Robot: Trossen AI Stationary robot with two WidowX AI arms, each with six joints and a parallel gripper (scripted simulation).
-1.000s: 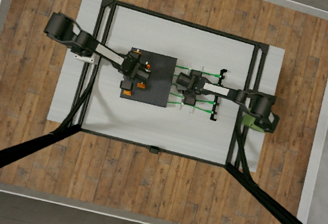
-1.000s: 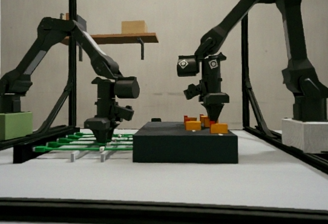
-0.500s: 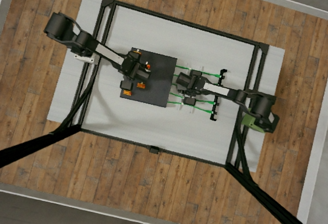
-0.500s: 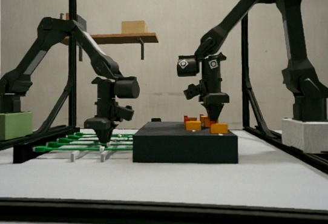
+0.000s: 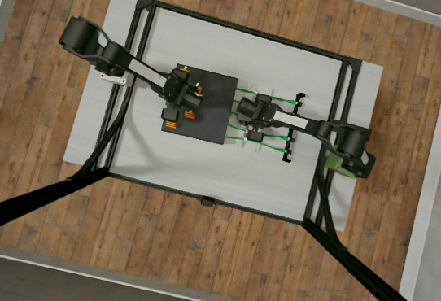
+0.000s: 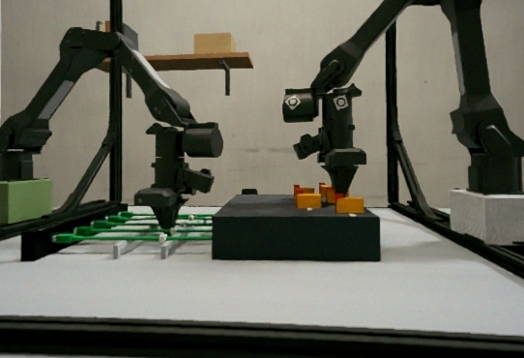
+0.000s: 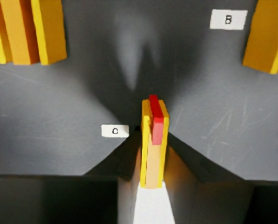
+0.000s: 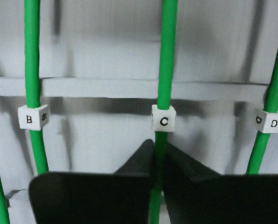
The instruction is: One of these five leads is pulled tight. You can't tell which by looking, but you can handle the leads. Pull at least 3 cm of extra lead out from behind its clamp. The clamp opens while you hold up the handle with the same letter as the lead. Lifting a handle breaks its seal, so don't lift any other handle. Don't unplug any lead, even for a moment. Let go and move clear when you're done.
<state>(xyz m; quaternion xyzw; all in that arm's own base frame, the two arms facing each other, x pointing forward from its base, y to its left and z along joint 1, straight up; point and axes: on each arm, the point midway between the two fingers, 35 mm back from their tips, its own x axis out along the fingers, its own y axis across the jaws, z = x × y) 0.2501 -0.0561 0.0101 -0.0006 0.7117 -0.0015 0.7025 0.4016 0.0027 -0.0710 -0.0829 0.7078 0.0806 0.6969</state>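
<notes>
And the left gripper (image 5: 175,93) (image 6: 342,192) (image 7: 150,138) is pinched nearly shut on handle C (image 7: 153,167), over the box (image 5: 216,111) (image 6: 295,238) at the scene's right in the exterior view! Over on the left, the right gripper (image 5: 259,116) (image 6: 166,226) (image 8: 154,145) has its jaws almost fully closed around lead C (image 8: 166,60), just beside its white tag (image 8: 164,120), between leads B (image 8: 32,60) and D (image 8: 257,152).
</notes>
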